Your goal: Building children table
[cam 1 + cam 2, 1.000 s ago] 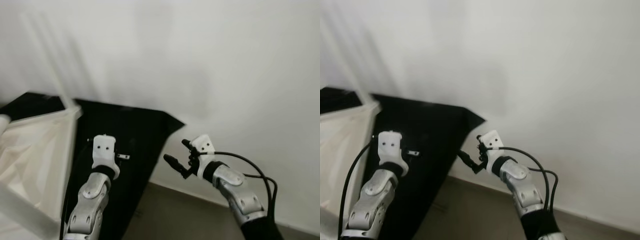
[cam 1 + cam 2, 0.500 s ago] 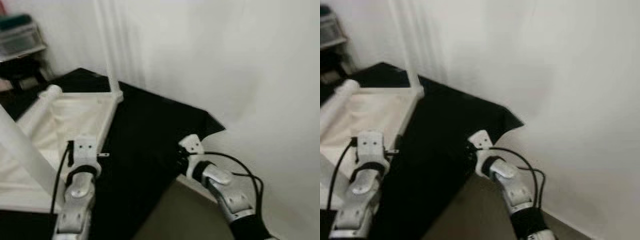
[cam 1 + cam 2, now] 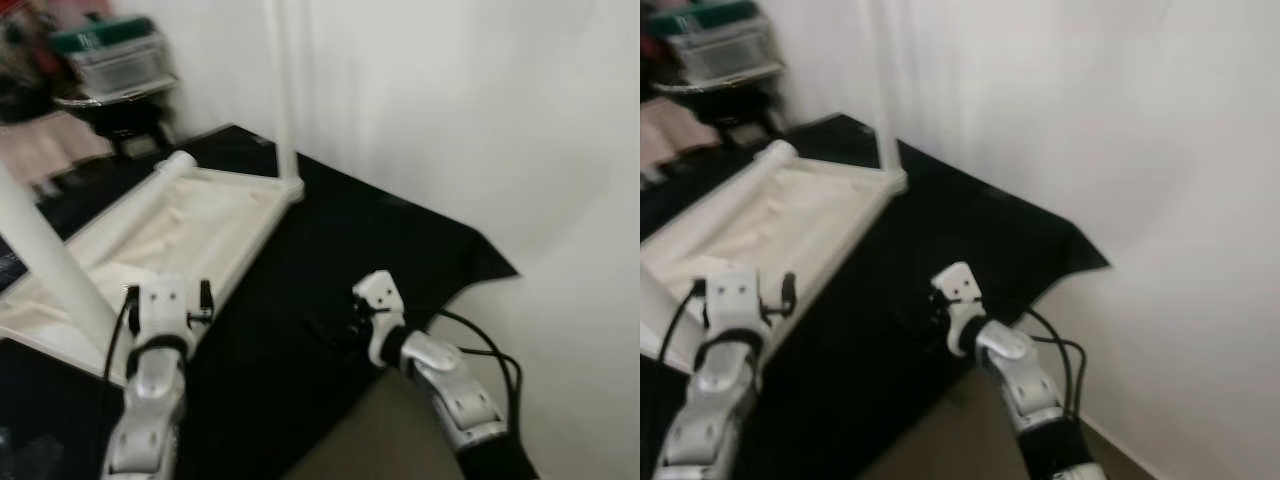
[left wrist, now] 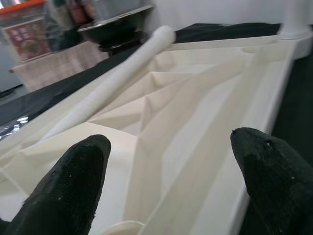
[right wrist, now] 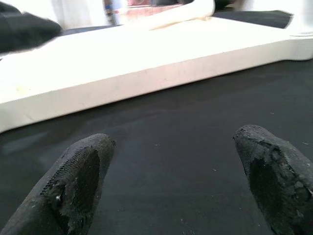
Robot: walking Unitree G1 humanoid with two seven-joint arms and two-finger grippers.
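While your left hand (image 4: 166,176) hovers spread wide over the upturned white tabletop (image 3: 190,225), one leg (image 3: 283,100) stands upright at its far corner. At four o'clock, your right hand (image 5: 171,181) gapes wide above the black mat (image 3: 330,250).

White children's table top (image 3: 190,225) lying upside down on a black mat (image 3: 350,240), ribbed underside up; one white leg (image 3: 283,95) stands upright at its far corner.

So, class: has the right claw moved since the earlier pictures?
Yes. The right claw was raised before the white wall; now it hangs low over the black mat, open.
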